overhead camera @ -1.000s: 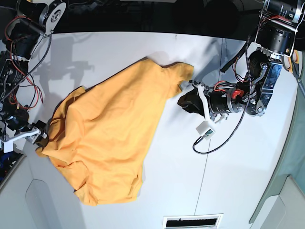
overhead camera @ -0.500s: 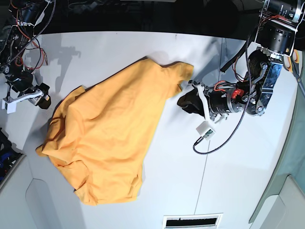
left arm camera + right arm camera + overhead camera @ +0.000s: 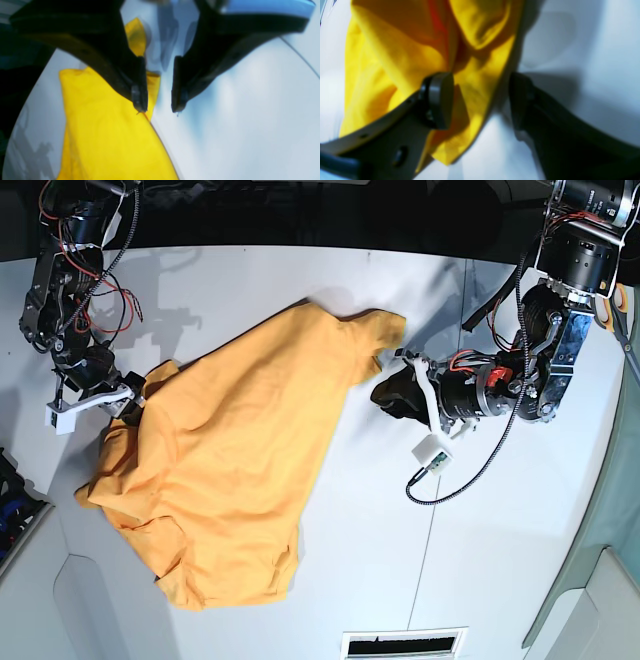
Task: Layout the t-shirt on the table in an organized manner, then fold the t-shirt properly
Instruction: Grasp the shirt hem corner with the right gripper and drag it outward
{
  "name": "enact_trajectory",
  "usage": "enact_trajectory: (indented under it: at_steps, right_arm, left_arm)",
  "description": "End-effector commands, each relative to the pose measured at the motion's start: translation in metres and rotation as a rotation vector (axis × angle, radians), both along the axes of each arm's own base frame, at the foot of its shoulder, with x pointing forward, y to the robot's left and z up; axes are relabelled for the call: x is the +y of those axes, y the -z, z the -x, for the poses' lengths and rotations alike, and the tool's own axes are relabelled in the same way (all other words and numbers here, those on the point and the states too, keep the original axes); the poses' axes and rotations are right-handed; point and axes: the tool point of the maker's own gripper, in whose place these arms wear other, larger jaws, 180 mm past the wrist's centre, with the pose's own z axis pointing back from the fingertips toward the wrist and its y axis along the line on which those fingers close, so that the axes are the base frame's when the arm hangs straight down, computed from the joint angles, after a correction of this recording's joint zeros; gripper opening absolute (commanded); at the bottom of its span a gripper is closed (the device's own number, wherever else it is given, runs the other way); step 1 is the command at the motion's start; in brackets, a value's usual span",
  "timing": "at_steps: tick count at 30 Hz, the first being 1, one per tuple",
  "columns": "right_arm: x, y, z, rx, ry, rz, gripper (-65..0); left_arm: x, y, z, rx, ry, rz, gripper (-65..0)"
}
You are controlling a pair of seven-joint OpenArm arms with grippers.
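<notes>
The orange-yellow t-shirt lies crumpled and slanted on the white table. My right gripper is at the shirt's upper-left edge. In the right wrist view it is open and straddles a folded edge of the t-shirt, with one pad on the cloth and the other finger on bare table. My left gripper hovers by the shirt's far right corner. In the left wrist view it is open with nothing between its jaws, and the t-shirt lies under its left finger.
A black cable with a small white module hangs from the left arm onto the table. A thin dark seam crosses the tabletop. A vent slot sits at the near edge, and the dark back edge bounds the far side.
My right arm has swung from the table's near-left edge up and in to the shirt's upper-left edge, its jaws narrowing slightly around the cloth. The left arm and the shirt have not moved.
</notes>
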Motion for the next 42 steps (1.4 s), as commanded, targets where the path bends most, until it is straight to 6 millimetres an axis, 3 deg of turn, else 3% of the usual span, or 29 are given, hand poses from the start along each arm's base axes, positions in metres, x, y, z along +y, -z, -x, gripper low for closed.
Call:
enact_trajectory:
  at_steps: [1, 9, 14, 17, 20, 24, 32, 35, 38, 42]
  right_arm:
    - [-0.003, -0.01, -0.012, -0.025, -0.007, 0.014, -35.8]
    - [-0.003, -0.018, -0.032, -0.037, -0.023, 0.042, -65.0]
    - [-0.002, -0.016, -0.028, -0.014, -0.048, 0.054, -65.0]
    - [-0.004, -0.027, -0.024, -0.025, -0.07, 0.058, -65.0]
    - [-0.018, -0.046, -0.011, -0.067, -0.044, 0.086, -65.0]
    - [-0.041, -0.066, 0.024, -0.066, -0.022, 0.149, -65.0]
    - [-0.092, -0.079, 0.113, -0.038, 0.122, 0.205, -65.0]
    - [-0.107, -0.087, 0.13, -0.051, 0.176, 0.2, -65.0]
    - [-0.108, -0.086, 0.135, -0.035, 0.179, 0.184, -65.0]
    - [-0.096, -0.101, 0.122, -0.12, 0.128, 0.15, -41.6]
  left_arm:
    - [-0.002, -0.016, -0.012, -0.048, 0.002, 0.036, -44.9]
    - [-0.003, -0.018, -0.012, -0.047, -0.001, 0.047, -44.9]
    - [-0.003, -0.017, -0.012, -0.048, 0.0, 0.046, -44.9]
    - [-0.002, -0.017, -0.012, -0.047, 0.001, 0.04, -44.9]
    - [-0.001, -0.015, -0.012, -0.049, 0.004, 0.029, -43.5]
    - [-0.001, -0.016, -0.012, -0.05, 0.004, 0.03, -29.8]
    - [-0.019, -0.022, -0.015, -0.06, -0.001, 0.092, -29.2]
    - [-0.029, -0.023, -0.014, -0.059, 0.002, 0.113, -29.2]
    - [-0.035, -0.023, -0.014, -0.057, 0.006, 0.121, -29.2]
    - [-0.035, -0.02, -0.011, -0.041, 0.015, 0.108, -29.2]
